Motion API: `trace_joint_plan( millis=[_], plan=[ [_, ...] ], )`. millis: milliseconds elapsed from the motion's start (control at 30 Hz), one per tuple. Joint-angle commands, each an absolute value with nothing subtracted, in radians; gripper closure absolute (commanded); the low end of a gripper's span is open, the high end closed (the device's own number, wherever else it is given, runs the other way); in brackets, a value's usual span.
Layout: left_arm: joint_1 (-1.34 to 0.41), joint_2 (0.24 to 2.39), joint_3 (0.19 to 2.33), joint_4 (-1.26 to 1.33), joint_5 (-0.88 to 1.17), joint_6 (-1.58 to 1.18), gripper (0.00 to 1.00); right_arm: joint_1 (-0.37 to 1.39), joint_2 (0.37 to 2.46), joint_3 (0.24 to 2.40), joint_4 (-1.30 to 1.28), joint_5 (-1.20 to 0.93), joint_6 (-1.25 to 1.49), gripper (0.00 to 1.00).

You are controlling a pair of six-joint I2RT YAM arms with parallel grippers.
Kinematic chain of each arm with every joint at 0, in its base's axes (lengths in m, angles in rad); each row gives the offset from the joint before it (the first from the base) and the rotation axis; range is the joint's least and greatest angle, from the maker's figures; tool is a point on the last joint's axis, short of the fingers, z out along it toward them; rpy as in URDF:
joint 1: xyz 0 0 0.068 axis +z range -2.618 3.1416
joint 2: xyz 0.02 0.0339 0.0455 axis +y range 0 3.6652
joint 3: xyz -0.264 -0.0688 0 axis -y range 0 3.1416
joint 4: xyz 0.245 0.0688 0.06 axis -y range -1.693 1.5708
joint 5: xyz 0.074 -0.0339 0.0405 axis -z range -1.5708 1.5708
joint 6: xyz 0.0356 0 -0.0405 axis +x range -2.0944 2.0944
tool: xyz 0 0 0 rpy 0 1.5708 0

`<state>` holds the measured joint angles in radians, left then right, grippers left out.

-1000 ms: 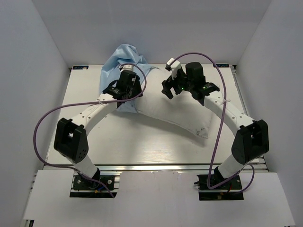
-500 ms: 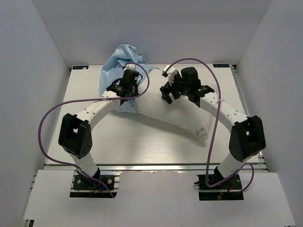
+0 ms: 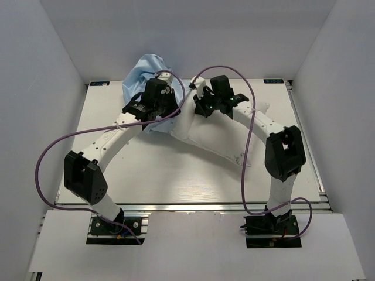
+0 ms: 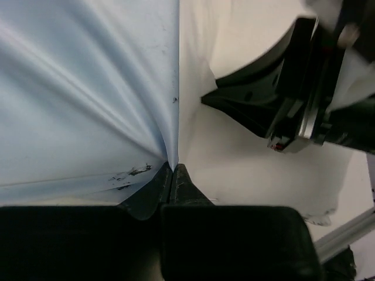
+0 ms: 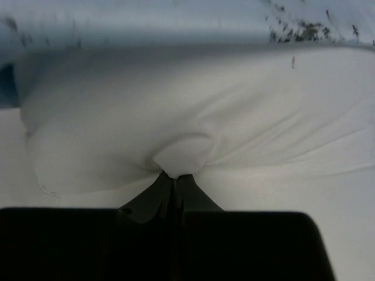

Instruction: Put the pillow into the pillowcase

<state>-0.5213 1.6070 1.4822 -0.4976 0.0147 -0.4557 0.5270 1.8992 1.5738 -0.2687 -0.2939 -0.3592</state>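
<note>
The off-white pillow (image 3: 218, 140) lies slantwise across the middle of the table, its left end at the mouth of the crumpled light-blue pillowcase (image 3: 140, 73) at the back. My left gripper (image 3: 167, 111) is shut on the pillowcase's edge; in the left wrist view the blue pillowcase (image 4: 88, 99) runs taut into the left gripper (image 4: 171, 168), with the pillow (image 4: 234, 170) beside it. My right gripper (image 3: 199, 110) is shut on a pinch of the pillow (image 5: 187, 117) near that left end, the right gripper (image 5: 176, 175) closed tight. The pillowcase (image 5: 176, 23) lies just beyond.
The white table (image 3: 146, 175) has grey walls close at the back and both sides. A purple cable (image 3: 58, 146) loops out from each arm. The right gripper's black body (image 4: 293, 105) is close beside my left gripper.
Both grippers have shut, the left on the pillowcase edge, the right on the pillow. The right arm moved toward the left, and the pillow shifted that way.
</note>
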Motion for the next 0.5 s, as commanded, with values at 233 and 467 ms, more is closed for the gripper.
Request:
trace_joint_plan(
  millis=[233, 467],
  plan=[
    [-0.565, 1.557, 1.575, -0.390, 0.242, -0.617, 0.97, 0.543, 1.868, 1.786, 0.044, -0.746, 0.334, 1.00],
    [-0.565, 1.526, 1.516, -0.373, 0.175, -0.638, 0.97, 0.548, 1.830, 1.671, 0.177, -0.654, 0.398, 1.00]
  ],
)
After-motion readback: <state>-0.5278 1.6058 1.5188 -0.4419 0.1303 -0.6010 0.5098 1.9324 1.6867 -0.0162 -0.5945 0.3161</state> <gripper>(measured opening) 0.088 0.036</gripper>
